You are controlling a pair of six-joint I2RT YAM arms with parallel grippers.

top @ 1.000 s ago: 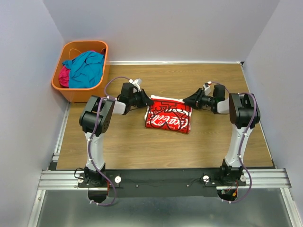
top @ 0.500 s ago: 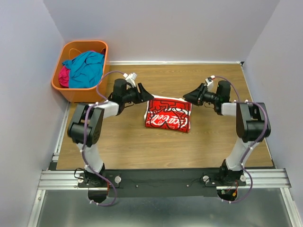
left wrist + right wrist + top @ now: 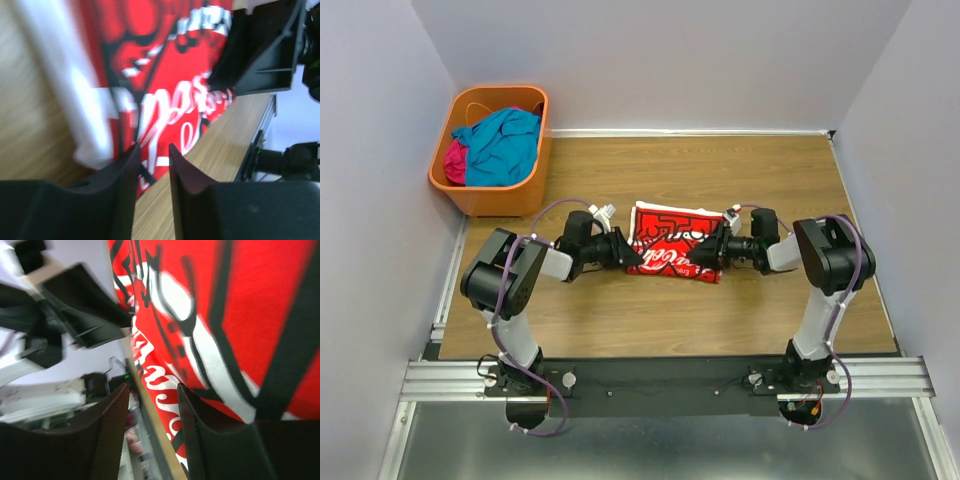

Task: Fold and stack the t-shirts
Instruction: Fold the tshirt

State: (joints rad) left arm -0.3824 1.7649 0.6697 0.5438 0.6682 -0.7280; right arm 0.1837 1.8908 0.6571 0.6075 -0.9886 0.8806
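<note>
Orange basket (image 3: 488,196) in the tabletop's (image 3: 650,320) far left corner, with a teal-blue t-shirt (image 3: 505,145) heaped beside a magenta t-shirt (image 3: 454,160) inside it.
Folded mid-tabletop, well apart from the basket, lies the white t-shirt (image 3: 672,243), red printed face and white script up. The left end effector (image 3: 626,256) lies low at its near left corner, fingers only a narrow gap apart with cloth showing at the tips; whether they pinch it cannot be told. The right end effector (image 3: 708,254) meets the near right edge, its fingers plainly apart, red print beside them but only partly filling the space between them.
</note>
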